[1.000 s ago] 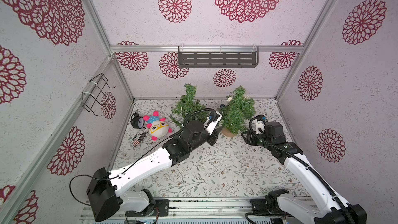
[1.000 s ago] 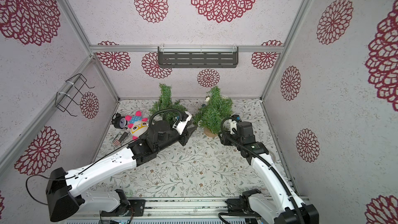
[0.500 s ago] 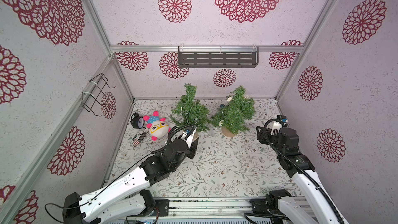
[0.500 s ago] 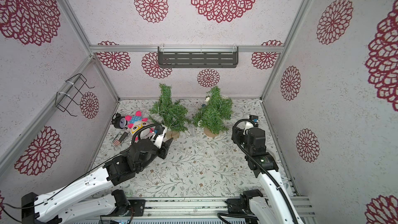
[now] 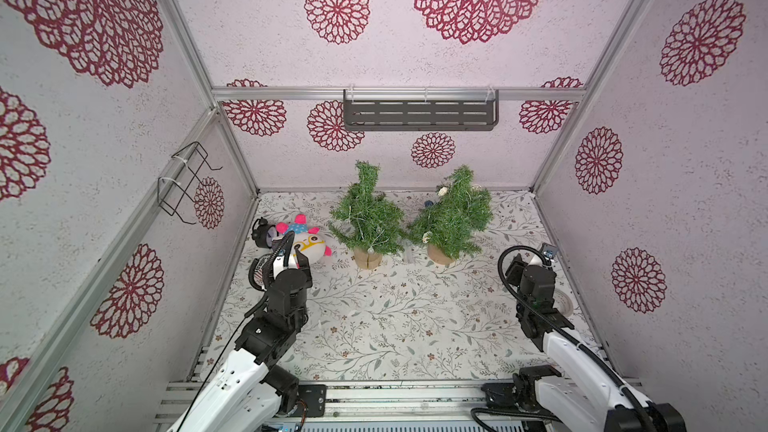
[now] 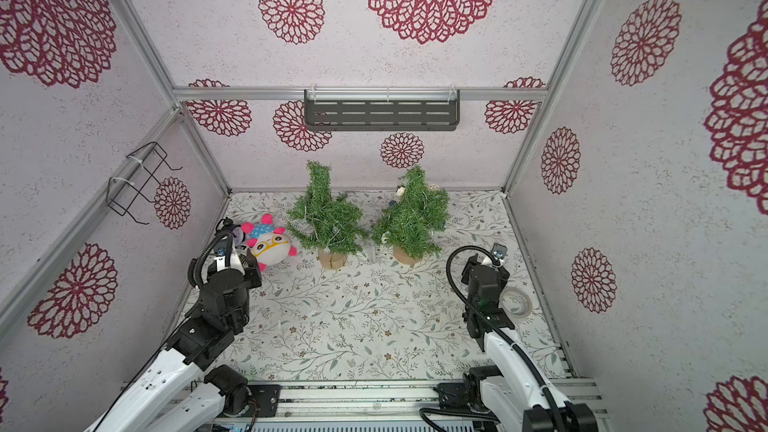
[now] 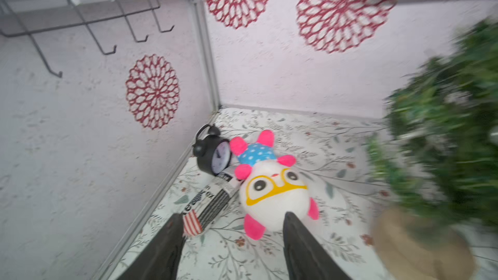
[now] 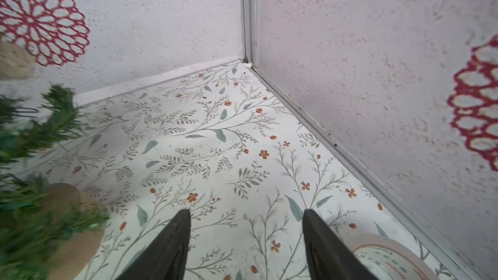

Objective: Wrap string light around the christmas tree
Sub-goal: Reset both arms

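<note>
Two small green christmas trees in tan pots stand at the back, one on the left (image 5: 368, 218) and one on the right (image 5: 451, 214). The string light (image 5: 369, 250), a thin pale wire with tiny bulbs, runs through the left tree's branches. Pale wire also shows on the right tree. A small clear box (image 5: 409, 249) stands between the pots. My left gripper (image 7: 233, 216) is open and empty above the floor in front of a plush toy. My right gripper (image 8: 246, 212) is open and empty near the right wall. Both are well clear of the trees.
A white plush toy (image 5: 309, 245), a black alarm clock (image 5: 264, 234) and a striped tube (image 7: 213, 203) lie at the left wall. A tape roll (image 6: 516, 303) lies by the right wall beside my right arm. A wire rack (image 5: 183, 184) and a grey shelf (image 5: 419, 110) hang on the walls.
Both arms have drawn back from the trees, the left toward the plush toy, the right toward the right wall. Both pairs of jaws have opened wider.
</note>
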Controlling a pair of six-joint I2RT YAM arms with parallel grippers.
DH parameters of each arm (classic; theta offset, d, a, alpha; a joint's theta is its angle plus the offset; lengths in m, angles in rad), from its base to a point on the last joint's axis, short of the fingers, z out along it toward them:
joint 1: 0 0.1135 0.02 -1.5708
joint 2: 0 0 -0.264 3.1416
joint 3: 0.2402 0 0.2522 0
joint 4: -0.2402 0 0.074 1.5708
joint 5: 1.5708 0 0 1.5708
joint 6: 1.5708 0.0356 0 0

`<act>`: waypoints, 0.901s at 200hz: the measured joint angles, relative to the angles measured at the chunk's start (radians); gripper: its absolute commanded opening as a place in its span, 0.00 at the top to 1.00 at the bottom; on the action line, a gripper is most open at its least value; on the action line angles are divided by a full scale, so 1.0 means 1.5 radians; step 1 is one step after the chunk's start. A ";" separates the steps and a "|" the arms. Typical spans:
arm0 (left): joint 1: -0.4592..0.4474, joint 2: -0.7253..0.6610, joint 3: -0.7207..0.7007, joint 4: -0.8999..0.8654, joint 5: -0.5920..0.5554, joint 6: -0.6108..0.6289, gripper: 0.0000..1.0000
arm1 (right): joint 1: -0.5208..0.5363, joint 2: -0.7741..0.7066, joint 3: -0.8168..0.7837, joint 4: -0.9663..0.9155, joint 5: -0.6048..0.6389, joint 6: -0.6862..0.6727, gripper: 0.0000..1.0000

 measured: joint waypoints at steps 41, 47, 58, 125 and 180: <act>0.158 0.025 -0.150 0.179 0.086 0.024 0.32 | -0.012 0.083 -0.064 0.160 -0.005 -0.047 0.33; 0.175 0.036 -0.163 0.208 0.100 0.024 0.32 | -0.013 0.096 -0.067 0.184 -0.010 -0.052 0.33; 0.200 0.071 -0.173 0.256 0.129 0.023 0.31 | -0.016 0.127 -0.070 0.232 -0.021 -0.064 0.33; 0.295 0.418 -0.165 0.603 0.319 0.026 0.28 | -0.034 0.280 -0.094 0.472 -0.104 -0.125 0.32; 0.321 0.551 -0.149 0.764 0.378 0.013 0.21 | -0.039 0.405 -0.124 0.622 -0.127 -0.150 0.27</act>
